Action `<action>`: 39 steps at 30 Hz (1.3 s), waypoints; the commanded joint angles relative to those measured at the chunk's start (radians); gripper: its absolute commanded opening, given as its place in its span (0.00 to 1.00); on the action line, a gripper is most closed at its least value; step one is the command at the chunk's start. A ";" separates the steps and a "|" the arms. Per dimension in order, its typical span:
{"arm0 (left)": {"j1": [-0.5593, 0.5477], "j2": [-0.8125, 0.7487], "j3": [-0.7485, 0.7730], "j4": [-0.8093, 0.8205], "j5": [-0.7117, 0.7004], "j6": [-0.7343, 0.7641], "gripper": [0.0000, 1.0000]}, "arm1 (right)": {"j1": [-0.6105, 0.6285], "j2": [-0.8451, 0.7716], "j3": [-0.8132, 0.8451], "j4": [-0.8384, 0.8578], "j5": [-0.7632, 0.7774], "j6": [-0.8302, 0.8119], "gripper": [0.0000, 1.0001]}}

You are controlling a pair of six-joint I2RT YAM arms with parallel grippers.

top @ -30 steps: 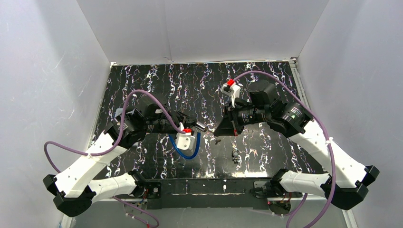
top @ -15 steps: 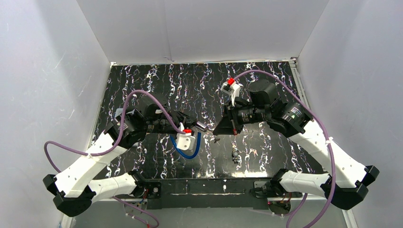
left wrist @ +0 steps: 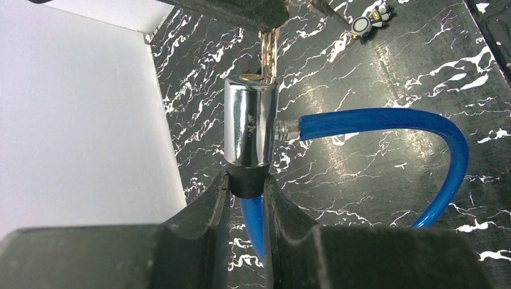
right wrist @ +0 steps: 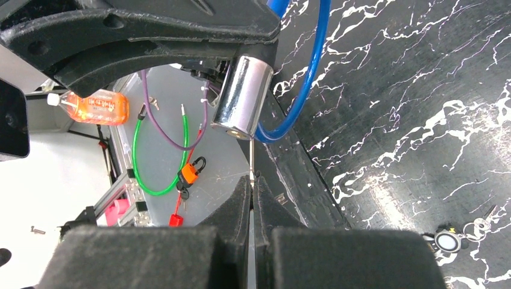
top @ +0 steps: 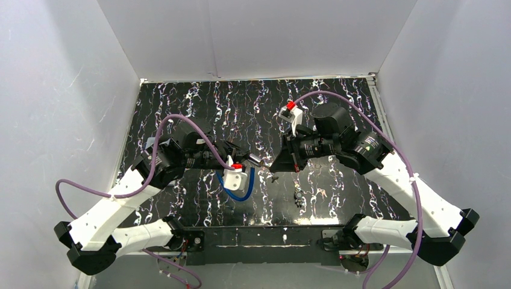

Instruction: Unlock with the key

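Observation:
A chrome lock cylinder [left wrist: 250, 123] with a blue cable loop [left wrist: 422, 129] hangs above the black marbled table. My left gripper [left wrist: 248, 183] is shut on the black collar at the cylinder's base. The thin key [right wrist: 251, 158] is pinched edge-on in my right gripper [right wrist: 252, 180], which is shut on it. The key's tip [left wrist: 269, 51] sits beside the keyhole, at the rim of the cylinder's end face. In the top view the lock [top: 256, 160] and the right gripper [top: 278, 164] meet at mid-table, with the blue cable [top: 236, 191] drooping below the left gripper [top: 248, 159].
A small keyring with a round fob [top: 298, 196] lies on the table [top: 337, 108] near the front middle. White walls close in the left, back and right sides. Beyond the front edge, an orange padlock [right wrist: 188, 171] and a green cable [right wrist: 158, 153] lie on a lower surface.
The right arm's elbow and wrist have shifted slightly; both grippers and the lock stay where they were, key beside the keyhole.

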 commanded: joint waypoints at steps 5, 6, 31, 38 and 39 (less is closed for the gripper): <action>-0.006 -0.029 0.017 0.030 0.021 0.010 0.00 | -0.009 -0.038 -0.009 0.076 -0.032 0.004 0.01; -0.005 -0.029 0.016 0.030 0.020 0.010 0.00 | -0.009 -0.041 -0.007 0.071 -0.032 0.000 0.01; -0.012 -0.028 0.011 0.029 0.018 0.023 0.00 | -0.009 -0.035 -0.004 0.109 -0.043 0.015 0.01; -0.012 -0.031 0.012 0.030 0.020 0.023 0.00 | -0.011 -0.030 -0.013 0.111 -0.036 0.015 0.01; -0.012 -0.031 0.013 0.029 0.020 0.024 0.00 | -0.013 -0.029 -0.014 0.110 -0.035 0.015 0.01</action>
